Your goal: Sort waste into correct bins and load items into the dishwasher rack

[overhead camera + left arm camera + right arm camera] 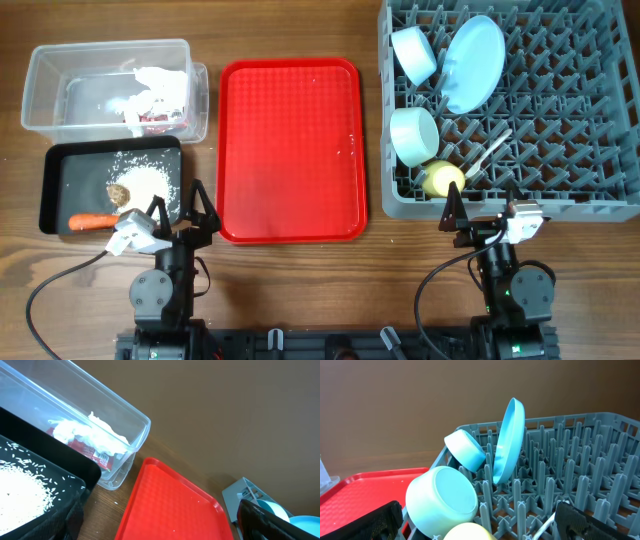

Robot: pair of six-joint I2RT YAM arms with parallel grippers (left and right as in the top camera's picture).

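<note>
Yellow cup (468, 533) mostly below frame edge

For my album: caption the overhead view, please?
Pale blue round plate in the grey pegged plastic rack; left gripper and right gripper open.

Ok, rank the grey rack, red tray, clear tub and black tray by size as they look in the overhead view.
1. grey rack, clearly largest
2. red tray
3. clear tub
4. black tray, only slightly smaller than the tub
</note>
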